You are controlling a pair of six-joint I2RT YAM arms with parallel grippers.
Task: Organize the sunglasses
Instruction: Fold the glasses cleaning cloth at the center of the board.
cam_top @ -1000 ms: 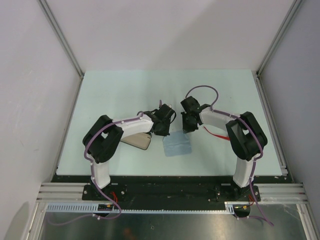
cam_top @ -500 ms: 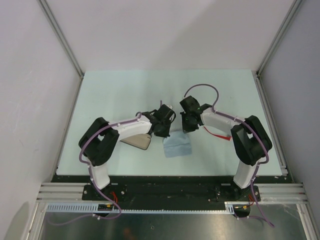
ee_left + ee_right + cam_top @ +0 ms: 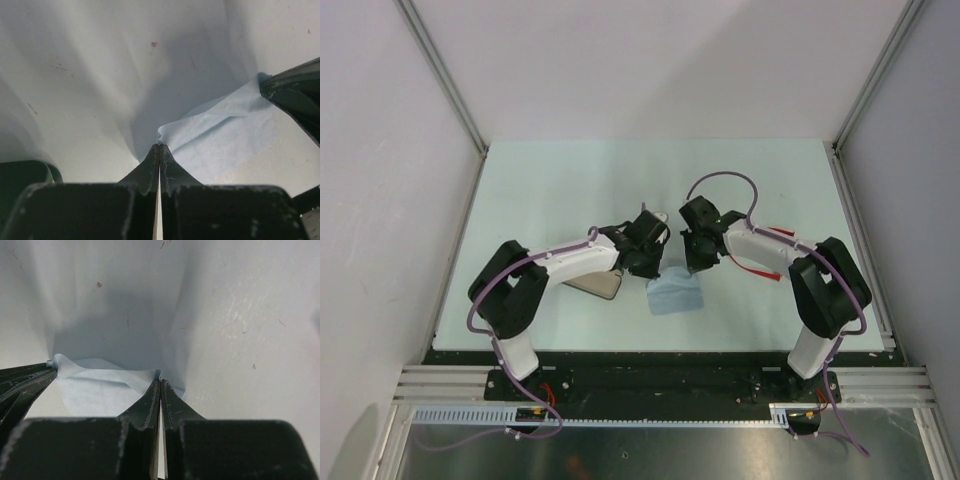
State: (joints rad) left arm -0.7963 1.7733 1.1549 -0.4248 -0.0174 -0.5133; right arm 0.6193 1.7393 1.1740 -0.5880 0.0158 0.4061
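- Pinching one far corner of a grey-blue cloth (image 3: 235, 135), the left claw (image 3: 160, 150) has its two dark fingers pressed flat together, with the fabric caught at their tips.
- Right claw (image 3: 160, 385): clenched the same way on the cloth's (image 3: 100, 390) other far corner (no gap shows between its fingers either).
- Each wrist view shows the other claw at the frame edge, at the opposite corner of the cloth. The fabric between them has soft folds.
- From above, the two arms reach inward from either side. The left claw (image 3: 654, 266) and right claw (image 3: 696, 266) sit near each other over the far edge of the cloth (image 3: 676, 296), which lies on the pale counter (image 3: 570, 190) near the middle.
- Sunglasses (image 3: 757, 267): these lie on the counter to the right of the cloth, apart from it and mostly hidden under the right forearm. Only thin red strips show. The longest visible strip runs roughly left to right, slanting slightly toward the near right; which way the lenses face cannot be told.
- A rounded oblong case (image 3: 598, 284) lies left of the cloth, partly covered by the left arm.
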